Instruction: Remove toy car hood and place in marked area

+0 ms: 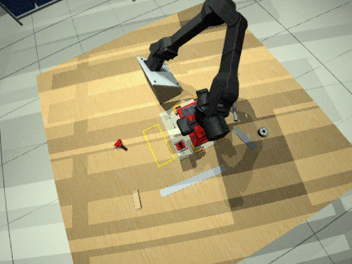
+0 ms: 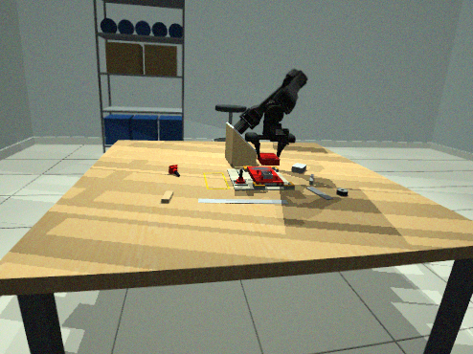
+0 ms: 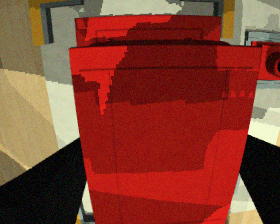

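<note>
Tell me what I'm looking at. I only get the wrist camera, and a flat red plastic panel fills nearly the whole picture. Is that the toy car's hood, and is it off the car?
Observer: Yes. In the exterior view the black parallel-jaw gripper is shut on the flat red plastic hood, and the hood looks raised just above the red toy car.
Visitor: Where does it go? I see no marked area.
Observer: The top view shows a yellow-outlined rectangle on the wooden table, right beside the car's pale base plate.
Visitor: Is anything in that rectangle?
Observer: Only bare wood shows inside the outline. A small red-and-black part lies apart from it, on the side away from the car.
</note>
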`<move>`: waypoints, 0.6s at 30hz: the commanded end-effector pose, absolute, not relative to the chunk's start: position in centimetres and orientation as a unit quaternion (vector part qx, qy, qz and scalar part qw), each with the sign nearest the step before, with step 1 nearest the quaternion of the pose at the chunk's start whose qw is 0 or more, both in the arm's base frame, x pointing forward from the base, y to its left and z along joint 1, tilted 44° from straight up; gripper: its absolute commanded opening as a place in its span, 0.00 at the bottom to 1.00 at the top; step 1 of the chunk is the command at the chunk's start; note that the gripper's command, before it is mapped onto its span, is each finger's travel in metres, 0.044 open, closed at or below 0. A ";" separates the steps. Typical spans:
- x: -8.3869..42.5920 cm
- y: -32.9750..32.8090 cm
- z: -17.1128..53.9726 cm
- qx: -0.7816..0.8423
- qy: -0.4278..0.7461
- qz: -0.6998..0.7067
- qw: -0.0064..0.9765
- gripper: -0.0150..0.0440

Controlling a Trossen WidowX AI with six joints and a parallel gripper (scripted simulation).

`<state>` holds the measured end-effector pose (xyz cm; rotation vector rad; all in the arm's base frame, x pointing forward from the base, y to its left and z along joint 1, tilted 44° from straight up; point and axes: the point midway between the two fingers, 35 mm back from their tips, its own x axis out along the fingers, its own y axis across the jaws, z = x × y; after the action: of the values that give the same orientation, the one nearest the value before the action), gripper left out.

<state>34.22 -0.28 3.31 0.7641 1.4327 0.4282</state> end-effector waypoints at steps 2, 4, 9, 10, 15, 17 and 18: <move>34.2 -0.6 3.5 0.339 0.634 0.189 0.669 0.25; 34.2 -1.2 3.1 0.338 0.634 0.188 0.670 0.25; 34.0 -3.5 1.2 0.335 0.635 0.183 0.672 0.25; 33.9 -4.0 0.9 0.334 0.635 0.183 0.672 0.25; 33.4 -6.2 -0.9 0.332 0.636 0.180 0.673 0.25; 33.2 -7.0 -1.7 0.331 0.636 0.179 0.673 0.25; 33.0 -7.5 -2.0 0.331 0.636 0.179 0.673 0.25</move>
<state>33.32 -6.25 -1.11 0.7555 1.4322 0.4045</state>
